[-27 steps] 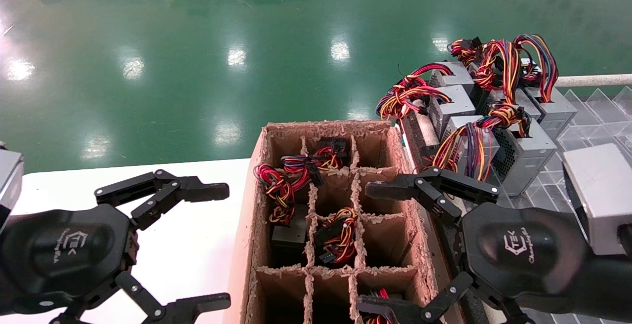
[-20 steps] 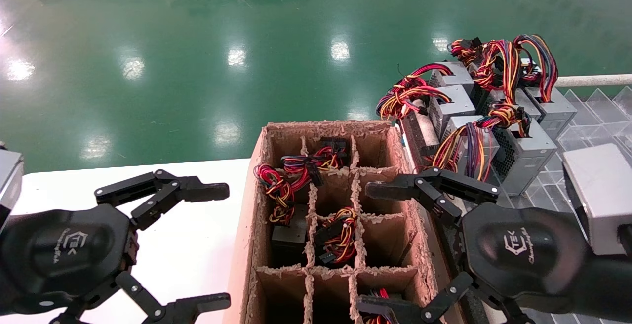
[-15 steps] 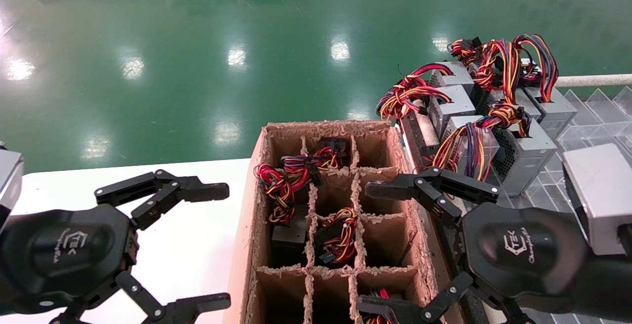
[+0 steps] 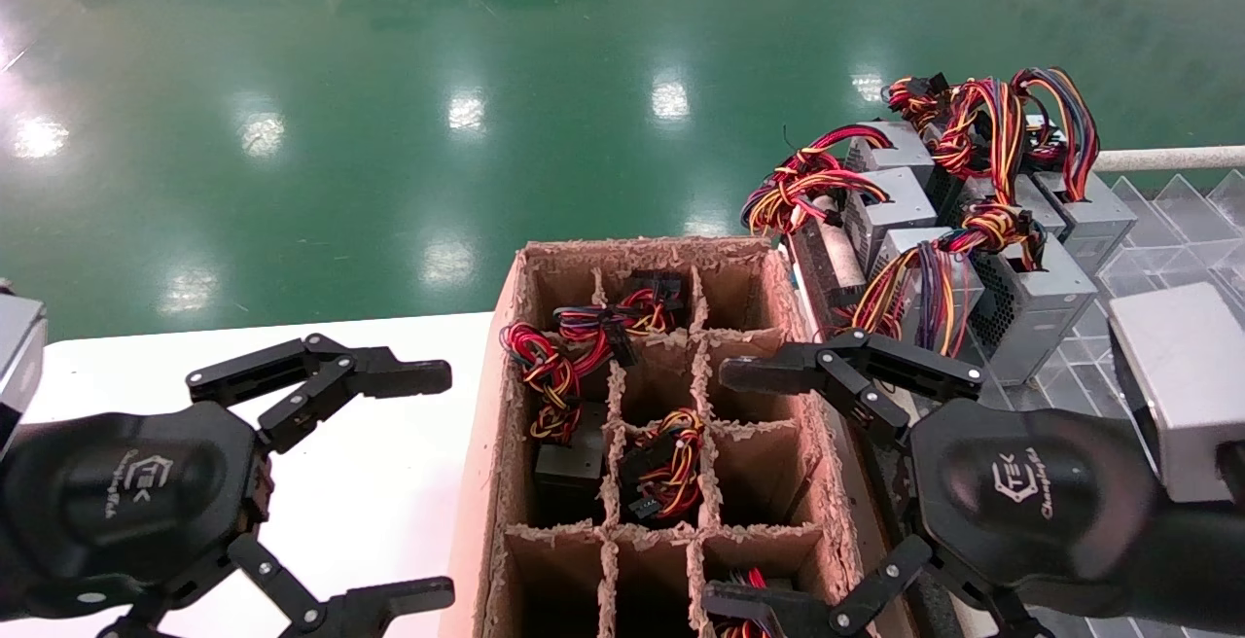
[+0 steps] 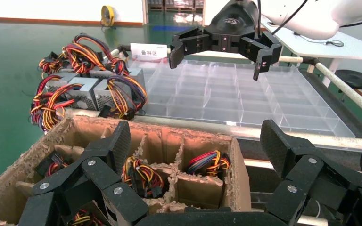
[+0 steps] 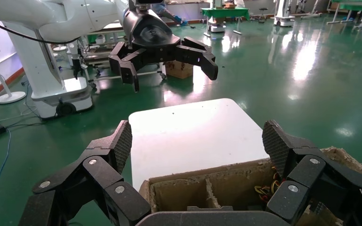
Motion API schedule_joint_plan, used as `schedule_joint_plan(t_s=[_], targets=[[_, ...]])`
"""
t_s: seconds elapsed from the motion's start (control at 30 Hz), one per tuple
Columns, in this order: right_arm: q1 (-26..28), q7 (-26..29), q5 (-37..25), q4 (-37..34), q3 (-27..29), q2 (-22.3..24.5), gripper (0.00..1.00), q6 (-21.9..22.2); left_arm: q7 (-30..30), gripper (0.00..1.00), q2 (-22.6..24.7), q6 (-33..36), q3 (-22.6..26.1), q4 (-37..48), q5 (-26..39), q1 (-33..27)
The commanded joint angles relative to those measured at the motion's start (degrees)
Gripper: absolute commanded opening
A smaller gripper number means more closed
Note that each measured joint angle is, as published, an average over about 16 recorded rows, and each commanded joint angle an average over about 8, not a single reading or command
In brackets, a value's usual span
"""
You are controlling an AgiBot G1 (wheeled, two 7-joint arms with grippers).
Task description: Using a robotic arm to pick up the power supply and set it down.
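Several silver-grey power supplies with red-yellow-black wire bundles stand clustered at the back right, also seen in the left wrist view. More wire bundles show in cells of the divided cardboard box. My right gripper hangs open over the box's right side, nothing between its fingers. My left gripper stands open over the white table, left of the box, and holds nothing. Each wrist view shows the other arm's gripper farther off.
A clear plastic compartment tray lies right of the box, under and beside the power supplies. A white rail runs along the back right. Green floor lies beyond the table edge. The box fills the middle.
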Motion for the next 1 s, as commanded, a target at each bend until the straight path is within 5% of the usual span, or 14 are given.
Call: schedule_joint_plan(t_s=[0.03, 0.1, 0.37, 0.63, 0.7, 0.9, 1.0], targets=[[-0.06, 0.0, 0.11, 0.07, 0.03, 0.03, 1.0, -0.08, 0.0, 0.21, 0.0, 0.0, 0.0, 0.0, 0.0, 0.0], [0.07, 0.04, -0.07, -0.13, -0.03, -0.07, 1.0, 0.1, 0.0, 0.0, 0.0, 0.0, 0.0, 0.0, 0.0, 0.0], [3.3, -0.12, -5.7, -2.93, -2.23, -3.02, 1.0, 3.58, 0.01, 0.0, 0.0, 0.01, 0.01, 0.02, 0.0, -0.01], [11.49, -3.82, -16.77, -10.1, -7.74, -11.81, 0.98, 6.28, 0.01, 0.0, 0.0, 0.01, 0.01, 0.02, 0.0, -0.01], [13.87, -5.5, -19.29, -13.38, -9.24, -14.74, 0.82, 6.44, 0.01, 0.0, 0.0, 0.01, 0.02, 0.02, -0.01, -0.01], [20.75, -12.27, -24.96, -25.93, -12.77, -23.16, 0.09, 6.11, 0.01, 0.0, 0.0, 0.01, 0.02, 0.02, -0.01, -0.02], [23.9, -16.17, -26.95, -32.81, -14.02, -26.91, 0.0, 5.88, 0.01, 0.0, 0.0, 0.01, 0.02, 0.02, -0.01, -0.02]])
